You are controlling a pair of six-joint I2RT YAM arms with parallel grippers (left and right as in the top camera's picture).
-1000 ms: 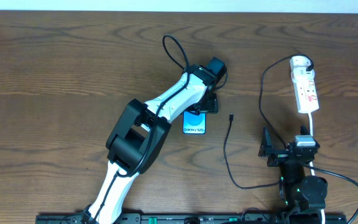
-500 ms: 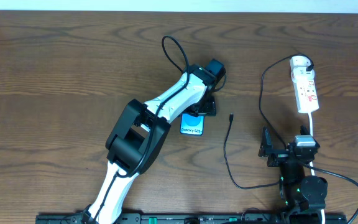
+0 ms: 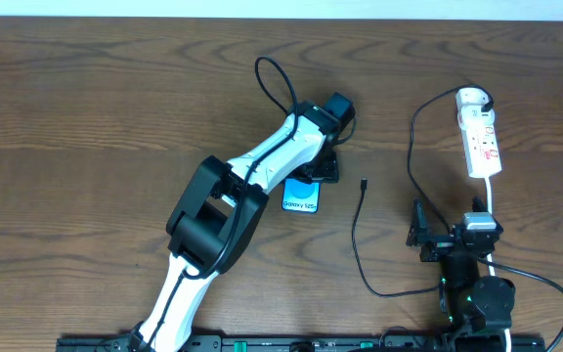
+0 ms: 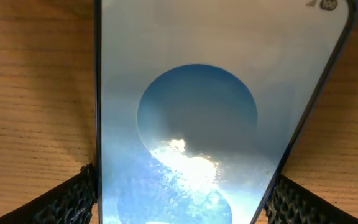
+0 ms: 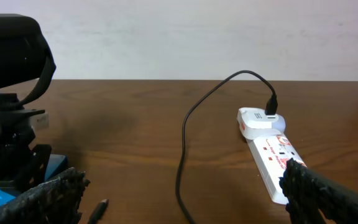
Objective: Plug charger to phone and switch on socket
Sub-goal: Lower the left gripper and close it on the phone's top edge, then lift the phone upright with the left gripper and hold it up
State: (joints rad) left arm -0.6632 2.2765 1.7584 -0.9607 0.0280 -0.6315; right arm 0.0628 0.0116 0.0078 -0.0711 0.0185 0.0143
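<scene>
Overhead: my left gripper [image 3: 313, 174] is clamping the phone [image 3: 301, 198] at frame centre; cable tip [image 3: 363, 183] is lying just right.
Left wrist: pads [image 4: 73, 199] are pinching the phone [image 4: 197, 124].
Right wrist: my right gripper [image 5: 179, 199] is spread apart; socket [image 5: 269, 155] is sitting right.

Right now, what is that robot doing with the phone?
The left gripper is shut on the phone, with a finger on each long side, as the left wrist view shows. The charger is not plugged into the phone yet; its little black tip lies on the table to the right of the phone. Its other end sits in the white socket strip. The right gripper waits open near the front edge, holding nothing.
</scene>
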